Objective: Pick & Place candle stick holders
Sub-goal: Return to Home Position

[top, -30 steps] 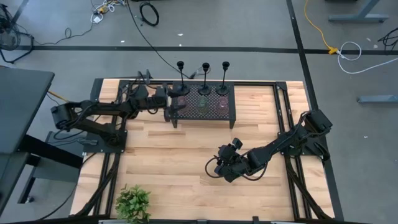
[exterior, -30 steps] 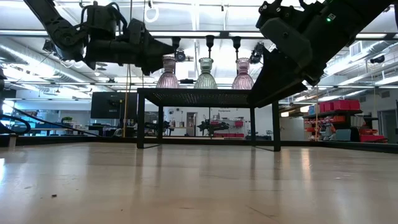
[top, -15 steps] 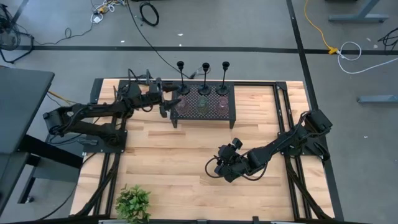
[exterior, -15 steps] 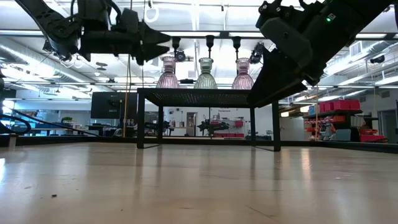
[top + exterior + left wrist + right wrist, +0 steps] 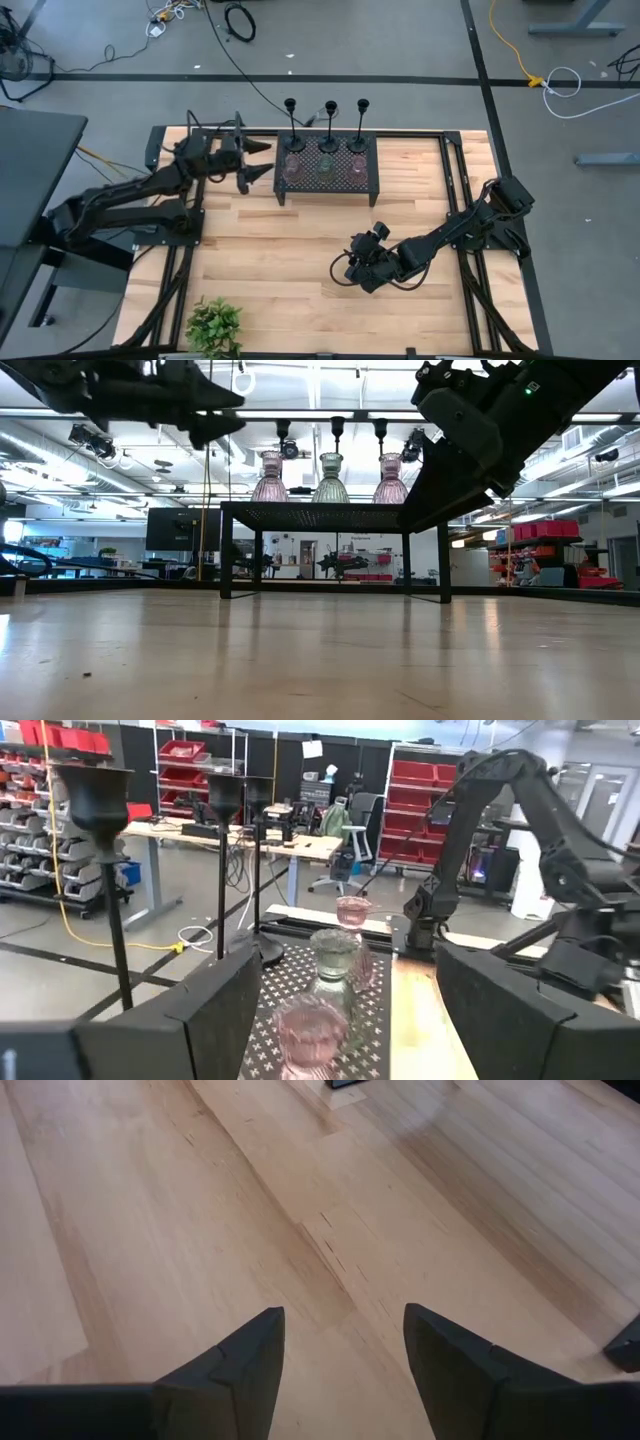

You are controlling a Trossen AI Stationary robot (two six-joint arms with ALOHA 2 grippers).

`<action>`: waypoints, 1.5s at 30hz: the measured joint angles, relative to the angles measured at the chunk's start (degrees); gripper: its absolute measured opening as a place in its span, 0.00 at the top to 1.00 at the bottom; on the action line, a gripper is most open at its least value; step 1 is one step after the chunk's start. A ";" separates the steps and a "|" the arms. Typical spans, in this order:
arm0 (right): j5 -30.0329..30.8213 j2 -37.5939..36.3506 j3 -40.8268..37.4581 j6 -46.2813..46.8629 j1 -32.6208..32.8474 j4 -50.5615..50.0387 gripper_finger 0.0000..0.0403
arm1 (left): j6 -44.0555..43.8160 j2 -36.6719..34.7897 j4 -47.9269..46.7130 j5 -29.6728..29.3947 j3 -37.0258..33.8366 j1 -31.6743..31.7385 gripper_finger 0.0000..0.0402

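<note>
I see left gripper (image 5: 258, 160) spread wide, upper left, beside black mesh shelf (image 5: 340, 187) bearing three tinted glass candle holders (image 5: 327, 167); right gripper (image 5: 342, 1320) spread.

The surface (image 5: 300, 250) under me is pale wood laid in long planks. It is smooth, with fine dark grain lines and a soft sheen that mirrors the room. The shelf (image 5: 340, 190) is matt black metal with a perforated top. The three glass candle holders (image 5: 331, 477) are translucent, ribbed and glossy. The three tall stems (image 5: 110, 910) look like matt black metal. The fingers (image 5: 210, 1015) of my left gripper (image 5: 262, 160) and of my right gripper (image 5: 343, 1315) are dark, matt and smooth-faced, like hard plastic.
</note>
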 joint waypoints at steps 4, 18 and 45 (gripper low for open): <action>-0.01 0.00 0.00 -0.01 0.00 0.02 0.49 | -1.60 -6.37 -9.92 -1.73 0.00 -0.72 0.26; 0.02 0.00 0.00 -1.27 -0.01 1.27 0.49 | -8.46 -18.51 -32.83 -35.55 -4.00 -26.89 0.33; -6.09 -19.67 -35.25 -23.89 -10.30 59.32 0.49 | 4.33 -30.00 -22.95 -44.22 -20.02 -36.40 0.33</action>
